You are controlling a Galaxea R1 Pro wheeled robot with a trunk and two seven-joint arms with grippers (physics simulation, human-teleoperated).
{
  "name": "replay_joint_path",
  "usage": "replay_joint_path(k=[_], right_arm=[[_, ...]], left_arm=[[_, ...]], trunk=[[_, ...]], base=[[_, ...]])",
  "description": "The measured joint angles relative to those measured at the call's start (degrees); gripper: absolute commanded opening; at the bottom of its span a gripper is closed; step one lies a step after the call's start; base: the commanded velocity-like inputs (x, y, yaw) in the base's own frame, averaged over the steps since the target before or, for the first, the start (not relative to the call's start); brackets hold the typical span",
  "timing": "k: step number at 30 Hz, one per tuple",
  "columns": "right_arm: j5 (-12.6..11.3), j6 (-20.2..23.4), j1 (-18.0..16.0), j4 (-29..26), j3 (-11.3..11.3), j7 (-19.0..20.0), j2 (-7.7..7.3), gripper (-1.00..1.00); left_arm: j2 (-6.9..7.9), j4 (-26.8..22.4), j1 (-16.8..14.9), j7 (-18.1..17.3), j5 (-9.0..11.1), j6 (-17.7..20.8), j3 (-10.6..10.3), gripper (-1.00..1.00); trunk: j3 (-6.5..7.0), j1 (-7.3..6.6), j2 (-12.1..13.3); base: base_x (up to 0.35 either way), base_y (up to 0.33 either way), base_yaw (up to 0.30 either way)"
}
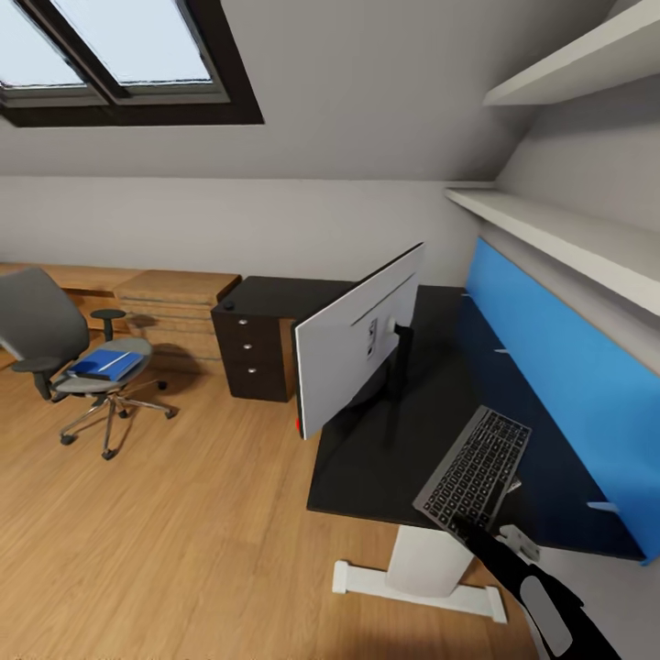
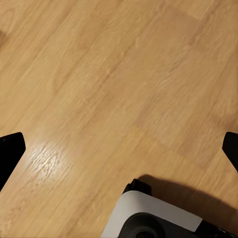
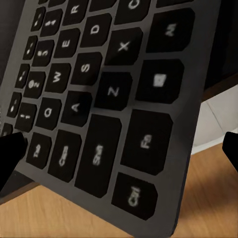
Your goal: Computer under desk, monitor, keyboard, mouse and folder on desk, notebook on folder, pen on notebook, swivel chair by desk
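Over the table's (image 1: 367, 467) front edge, the right gripper (image 1: 477, 532) is open over the near end of the keyboard (image 1: 475, 472), which is resting on the table, right beside the monitor (image 1: 359, 341). I'd be moving it further onto the black top, since that near corner is hanging past the edge. Right wrist view is showing that overhang up close, keyboard (image 3: 99, 114) above the floor. Head view is showing the folder (image 1: 107, 364) sitting on the swivel chair (image 1: 69, 353), well away from the table. Left gripper (image 2: 119, 153) fingers are spread, holding nothing, pointing at the floor (image 2: 109, 84).
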Motion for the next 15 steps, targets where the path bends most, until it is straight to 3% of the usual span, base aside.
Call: replay_joint_path(k=[11, 15], right_arm=[[0.0, 0.0, -0.04, -0.01, 0.02, 0.0, 0.05, 1.0], [0.0, 0.0, -0.01, -0.01, 0.05, 0.0, 0.05, 1.0]], left_arm=[[-0.03, 0.0, 0.0, 0.02, -0.02, -0.01, 0.0, 1.0], [-0.03, 0.0, 0.0, 0.02, -0.02, -0.02, -0.01, 1.0]], trunk=[[-0.1, 0.0, 0.0], [-0.1, 0.0, 0.0]], base=[[0.0, 0.0, 0.02], [0.0, 0.0, 0.147]])
